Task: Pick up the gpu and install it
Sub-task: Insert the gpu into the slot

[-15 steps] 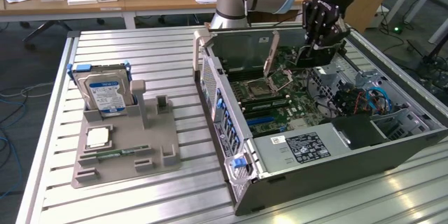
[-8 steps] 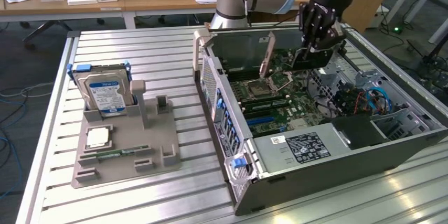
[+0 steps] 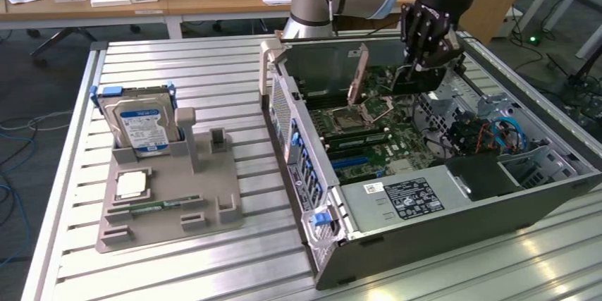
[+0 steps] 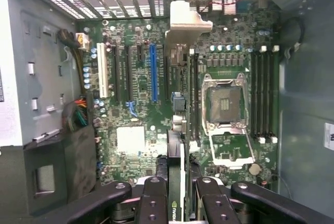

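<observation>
The gpu (image 4: 176, 151) appears edge-on in the wrist view as a thin dark card. Its silver bracket (image 4: 187, 19) points toward the case's rear slot openings. My gripper (image 4: 180, 205) is shut on the card's near end, with a black finger (image 4: 155, 200) on each side. In the exterior view my gripper (image 3: 425, 61) reaches down into the open computer case (image 3: 311, 174) and holds the gpu (image 3: 409, 81) upright over the green motherboard (image 3: 376, 153). The card hangs between the blue slot (image 4: 153, 72) and the processor socket (image 4: 224, 104). Whether it touches a slot I cannot tell.
On the exterior view's left, a grey fixture (image 3: 188, 209) holds a silver hard drive (image 3: 141, 126), a processor chip (image 3: 130, 185) and a green memory stick (image 3: 151, 207). The case walls, a drive cage (image 3: 526, 170) and cables (image 3: 489, 135) surround the motherboard.
</observation>
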